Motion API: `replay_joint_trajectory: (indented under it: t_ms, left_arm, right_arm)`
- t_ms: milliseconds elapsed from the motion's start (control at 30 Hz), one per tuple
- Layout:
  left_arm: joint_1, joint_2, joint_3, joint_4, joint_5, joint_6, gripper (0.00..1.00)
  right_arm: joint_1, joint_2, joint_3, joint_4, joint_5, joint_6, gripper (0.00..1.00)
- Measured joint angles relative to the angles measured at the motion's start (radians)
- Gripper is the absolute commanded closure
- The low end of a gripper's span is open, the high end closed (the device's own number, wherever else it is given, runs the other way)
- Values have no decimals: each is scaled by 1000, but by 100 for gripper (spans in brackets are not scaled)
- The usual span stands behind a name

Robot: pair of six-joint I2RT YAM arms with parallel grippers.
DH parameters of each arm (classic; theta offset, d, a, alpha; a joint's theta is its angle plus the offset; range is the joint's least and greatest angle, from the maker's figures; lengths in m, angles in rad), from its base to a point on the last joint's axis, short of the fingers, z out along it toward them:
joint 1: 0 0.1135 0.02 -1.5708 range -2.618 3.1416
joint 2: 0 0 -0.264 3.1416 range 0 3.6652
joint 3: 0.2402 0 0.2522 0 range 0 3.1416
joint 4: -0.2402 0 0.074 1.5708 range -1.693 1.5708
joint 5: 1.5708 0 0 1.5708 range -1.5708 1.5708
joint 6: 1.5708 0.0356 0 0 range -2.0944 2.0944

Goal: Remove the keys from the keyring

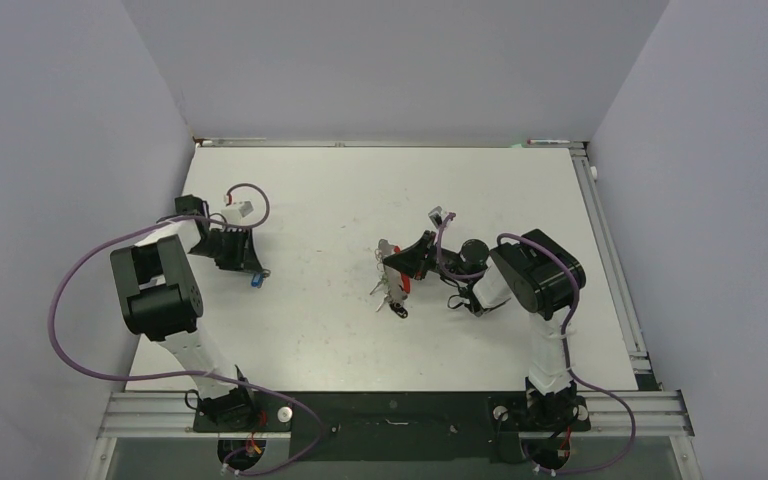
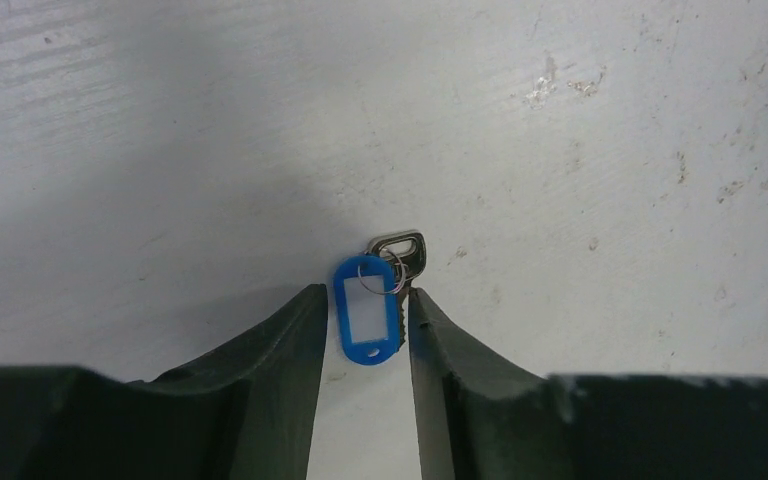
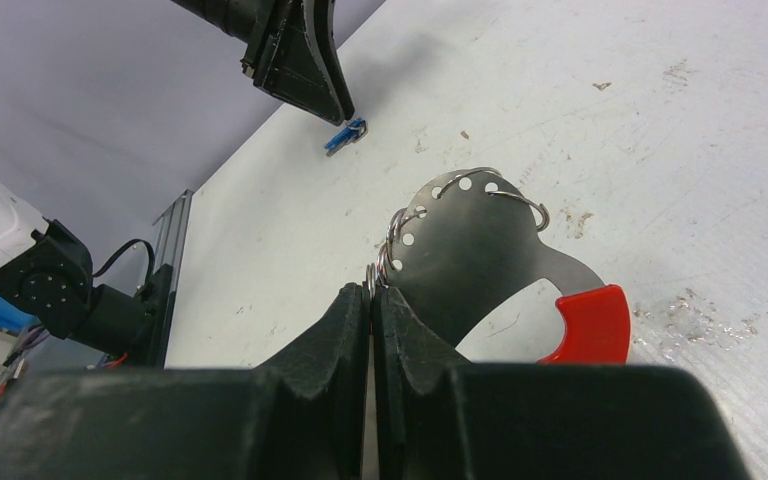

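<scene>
A blue-tagged key (image 2: 368, 312) with a silvery key head (image 2: 400, 248) behind it lies on the table, off the keyring, between the tips of my open left gripper (image 2: 365, 292). In the top view this blue key (image 1: 257, 281) sits just below the left gripper (image 1: 256, 268). My right gripper (image 3: 372, 290) is shut on the wire rings at the edge of the keyring (image 3: 460, 250), a grey metal plate with holes and a red arc (image 3: 590, 325). In the top view the right gripper (image 1: 390, 263) holds the keyring (image 1: 406, 284) mid-table, with silvery keys (image 1: 388, 296) hanging by it.
The left gripper's black fingers (image 3: 300, 60) and the blue key (image 3: 345, 137) show far off in the right wrist view. Purple cables (image 1: 70, 300) loop round both arms. Grey walls enclose the white table (image 1: 320, 330) on three sides.
</scene>
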State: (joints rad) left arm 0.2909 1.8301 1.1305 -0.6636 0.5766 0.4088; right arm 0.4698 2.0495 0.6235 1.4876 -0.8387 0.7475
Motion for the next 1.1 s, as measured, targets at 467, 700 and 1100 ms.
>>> replay_joint_trajectory:
  t_ms: [467, 700, 1100]
  left_arm:
    - [-91, -193, 11, 22, -22, -24, 16]
    - [-348, -311, 21, 68, 16, -119, 13]
    - [-478, -207, 16, 250, 112, -353, 15]
  right_arm:
    - [24, 0, 0, 0, -18, -8, 95]
    - [46, -3, 2, -14, -27, -79, 95]
    - [101, -122, 78, -523, 19, -455, 95]
